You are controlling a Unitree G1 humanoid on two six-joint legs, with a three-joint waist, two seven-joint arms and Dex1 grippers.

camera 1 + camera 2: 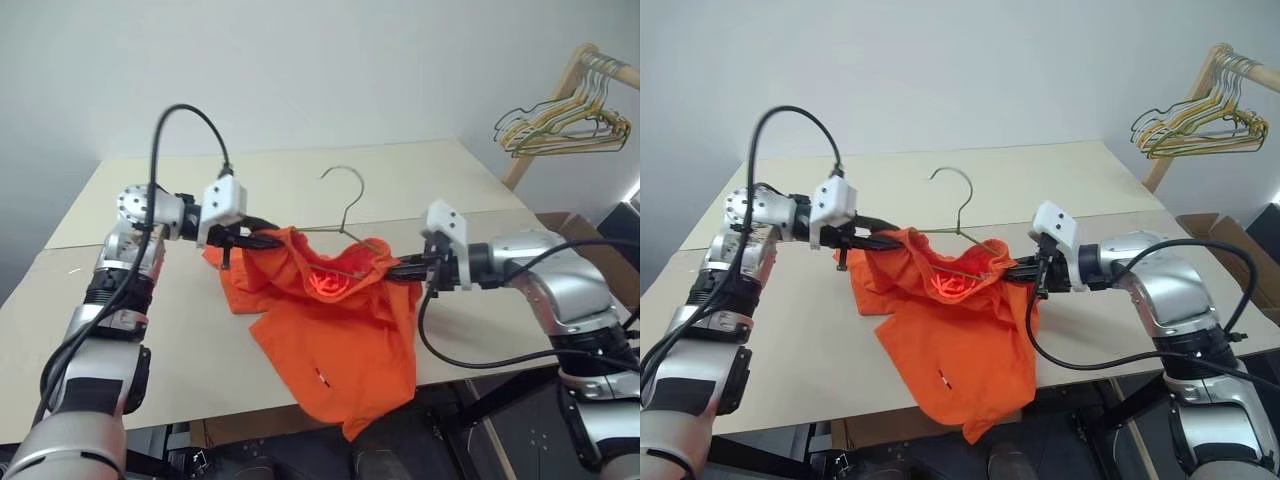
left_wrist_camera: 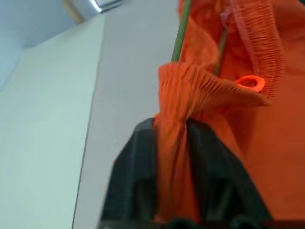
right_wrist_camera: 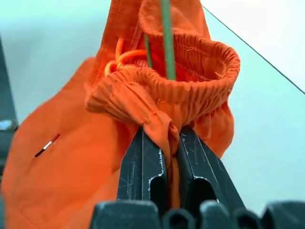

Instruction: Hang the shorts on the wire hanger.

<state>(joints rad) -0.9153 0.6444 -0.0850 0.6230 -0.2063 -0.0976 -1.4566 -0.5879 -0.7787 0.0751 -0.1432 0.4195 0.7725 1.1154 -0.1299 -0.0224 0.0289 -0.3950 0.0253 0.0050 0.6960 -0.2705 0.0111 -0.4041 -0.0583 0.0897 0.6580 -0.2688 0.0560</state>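
Note:
The orange shorts (image 1: 335,340) hang over the table's front edge, stretched by the waistband between my two grippers. My left gripper (image 1: 262,240) is shut on the waistband's left end, with the fabric bunched between its fingers (image 2: 138,157). At the right end, the right gripper (image 1: 395,268) pinches a fold of the gathered waistband (image 3: 170,131). The wire hanger (image 1: 347,195) stands with its hook above the waistband and its lower wire inside the shorts opening (image 3: 167,38). A small white mark (image 3: 46,144) shows on one leg.
The beige table (image 1: 420,175) stretches behind the shorts. At the back right a wooden rack (image 1: 560,90) carries bunched yellow and green hangers (image 1: 565,125). A cardboard box (image 1: 570,225) sits beside the table's right end.

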